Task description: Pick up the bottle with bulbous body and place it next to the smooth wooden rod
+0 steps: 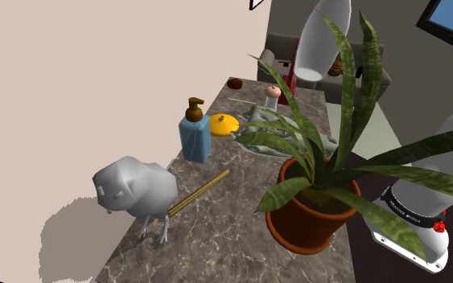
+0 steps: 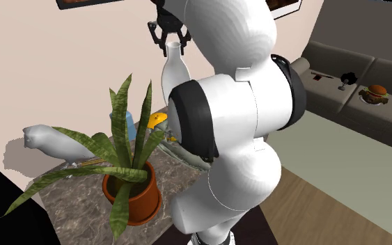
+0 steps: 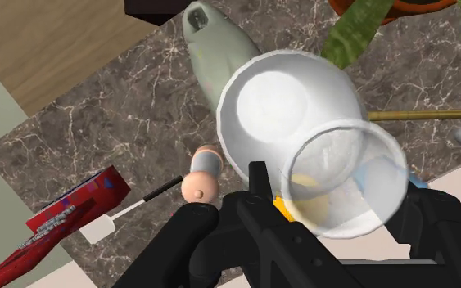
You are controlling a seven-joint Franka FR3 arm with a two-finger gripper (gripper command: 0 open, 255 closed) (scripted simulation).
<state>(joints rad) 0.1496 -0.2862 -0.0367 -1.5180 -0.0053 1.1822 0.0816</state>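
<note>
Clearly, the gripper [image 2: 170, 33] was clamped on the neck of the white bottle [image 2: 175, 75], whose bulbous body hung straight beneath it, well above the marbled counter [image 1: 240, 217]. In the wrist view the fingers [image 3: 257, 195] pressed against either side of the bottle's clear rim, and the round body hid much of what lay directly under the hand. The wooden rod [image 1: 199, 191] lay flat on the counter far below the gripper and off to one side of it (slim, golden-brown), with one end near a grey bird figure [image 1: 134, 189]. A potted plant [image 1: 309, 213] stood beneath and beside the hand, its long leaves reaching up towards the bottle. A blue soap dispenser [image 1: 195, 138] and a yellow disc [image 1: 223, 123] sat on the counter below as well. A pink-capped thing [image 3: 202, 176], possibly a small bottle, stood under the gripper near a red book [image 3: 69, 214].
</note>
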